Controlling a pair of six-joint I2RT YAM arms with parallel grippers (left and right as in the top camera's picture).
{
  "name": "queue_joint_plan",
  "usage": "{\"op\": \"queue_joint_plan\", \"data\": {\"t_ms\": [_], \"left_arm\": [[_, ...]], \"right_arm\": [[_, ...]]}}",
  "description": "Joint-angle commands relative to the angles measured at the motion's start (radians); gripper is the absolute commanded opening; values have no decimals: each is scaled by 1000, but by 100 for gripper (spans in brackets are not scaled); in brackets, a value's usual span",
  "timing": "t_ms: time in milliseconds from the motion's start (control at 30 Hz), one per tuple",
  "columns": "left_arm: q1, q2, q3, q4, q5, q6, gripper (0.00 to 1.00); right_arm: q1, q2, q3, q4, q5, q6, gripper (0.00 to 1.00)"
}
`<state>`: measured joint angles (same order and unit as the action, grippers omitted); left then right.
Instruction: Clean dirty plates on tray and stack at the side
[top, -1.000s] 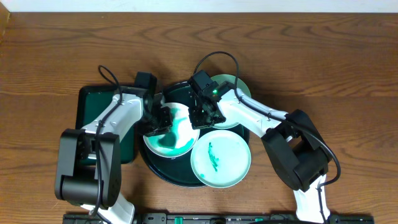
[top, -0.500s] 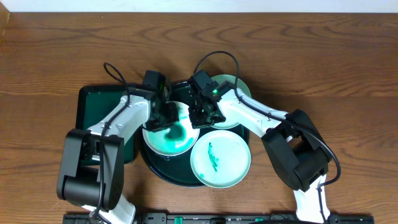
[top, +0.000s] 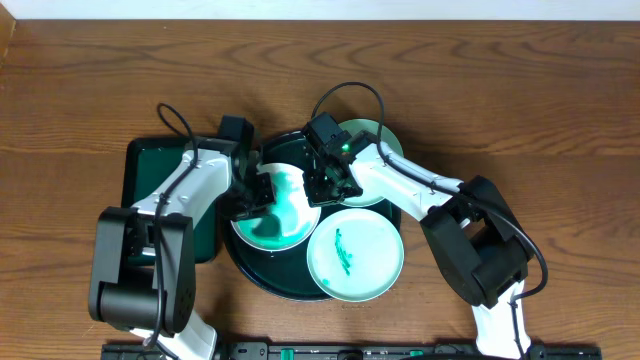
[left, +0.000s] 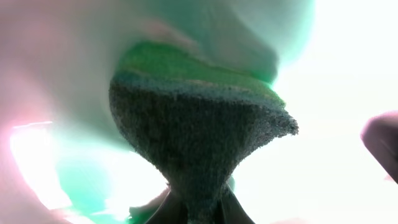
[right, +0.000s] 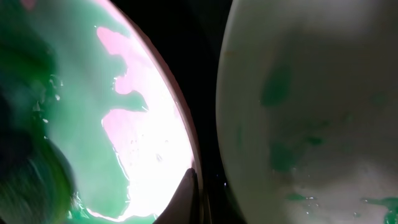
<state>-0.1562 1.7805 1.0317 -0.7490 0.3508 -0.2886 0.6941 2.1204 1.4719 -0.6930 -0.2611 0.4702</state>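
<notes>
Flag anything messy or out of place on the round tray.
Wet green smears cover the left plate, where the left gripper presses a sponge. The front plate carries a green streak and seems to overhang the tray rim. Nothing looks broken.

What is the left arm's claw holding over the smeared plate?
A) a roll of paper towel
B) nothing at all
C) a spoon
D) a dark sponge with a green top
D: the left wrist view shows the left gripper squeezing a dark scouring sponge with a green top, and the overhead view places it over the smeared white plate.
</notes>
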Motion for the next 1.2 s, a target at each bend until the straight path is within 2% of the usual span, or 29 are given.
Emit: {"op": "queue_joint_plan", "data": {"t_ms": [0,133,233,367,500,633,967,1167], "left_arm": [[-16,39,-35,24,289,169,7],[-15,39,-34,130,288,167,7],[-2,35,-16,175,227,94,7],[31,-5,74,106,131,61,7],[74,-95,187,-35,-74,27,7],[121,-182,229,-125,-183,23,7],[336,-229,229,-309,-240,68,7],[474,-229,229,-297,-240,70,7]], "right_arm": [[-6,27,-2,-13,47,-3,1],[-6,27,-2,-14,47,6,1],[-6,27,-2,-15,47,8,1],[-6,27,-2,-21,47,8,1],[-5,27,-2,-21,47,7,1],[-5,27,-2,-21,47,7,1],[-7,-16,2,17,-17,-81,1],[35,-128,2,-3,203,-87,1]]}}
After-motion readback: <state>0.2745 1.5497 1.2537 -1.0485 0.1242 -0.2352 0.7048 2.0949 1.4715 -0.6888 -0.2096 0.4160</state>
